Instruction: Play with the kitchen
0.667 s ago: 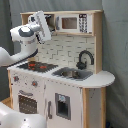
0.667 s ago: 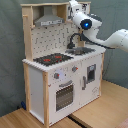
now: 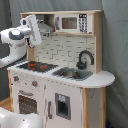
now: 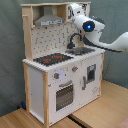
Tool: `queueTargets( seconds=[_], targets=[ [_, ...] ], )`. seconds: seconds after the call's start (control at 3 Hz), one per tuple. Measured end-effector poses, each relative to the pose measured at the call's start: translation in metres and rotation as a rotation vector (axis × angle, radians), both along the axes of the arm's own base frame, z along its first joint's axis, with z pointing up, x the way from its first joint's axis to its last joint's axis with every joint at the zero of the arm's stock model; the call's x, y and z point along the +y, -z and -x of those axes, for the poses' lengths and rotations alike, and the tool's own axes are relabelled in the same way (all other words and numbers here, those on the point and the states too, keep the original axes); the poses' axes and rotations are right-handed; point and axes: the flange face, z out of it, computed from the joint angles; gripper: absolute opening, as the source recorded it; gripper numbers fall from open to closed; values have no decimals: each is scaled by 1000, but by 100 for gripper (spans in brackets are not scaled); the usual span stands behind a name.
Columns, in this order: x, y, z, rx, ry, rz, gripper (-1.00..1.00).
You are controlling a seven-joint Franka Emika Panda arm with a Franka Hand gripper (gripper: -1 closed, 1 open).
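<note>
The kitchen is a white and light-wood toy with a black-red stovetop (image 3: 37, 65) (image 4: 52, 59), a sink (image 3: 73, 74) (image 4: 81, 50) with a black faucet (image 3: 85, 59) (image 4: 74, 39), an oven door (image 3: 27, 104) (image 4: 64, 95) and a grey hood (image 3: 45, 30) (image 4: 48, 20). My gripper (image 3: 31, 28) (image 4: 73, 9) is raised high above the counter. In the second exterior view it is next to the top shelf, above the faucet. Nothing shows in its grasp.
A toy microwave (image 3: 74, 22) sits in the upper shelf. The rounded counter end (image 3: 102, 79) juts out beside the sink. A grey curtain (image 4: 12, 50) hangs behind the kitchen, which stands on wooden boards (image 4: 107, 107). My white arm (image 4: 115, 42) reaches over the counter.
</note>
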Motion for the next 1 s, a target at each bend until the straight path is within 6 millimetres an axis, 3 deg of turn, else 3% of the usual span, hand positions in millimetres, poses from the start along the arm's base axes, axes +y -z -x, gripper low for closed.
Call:
queueTargets(
  seconds=[1.0],
  targets=[
    [-5,27,53,144,96,-131,100]
  ],
)
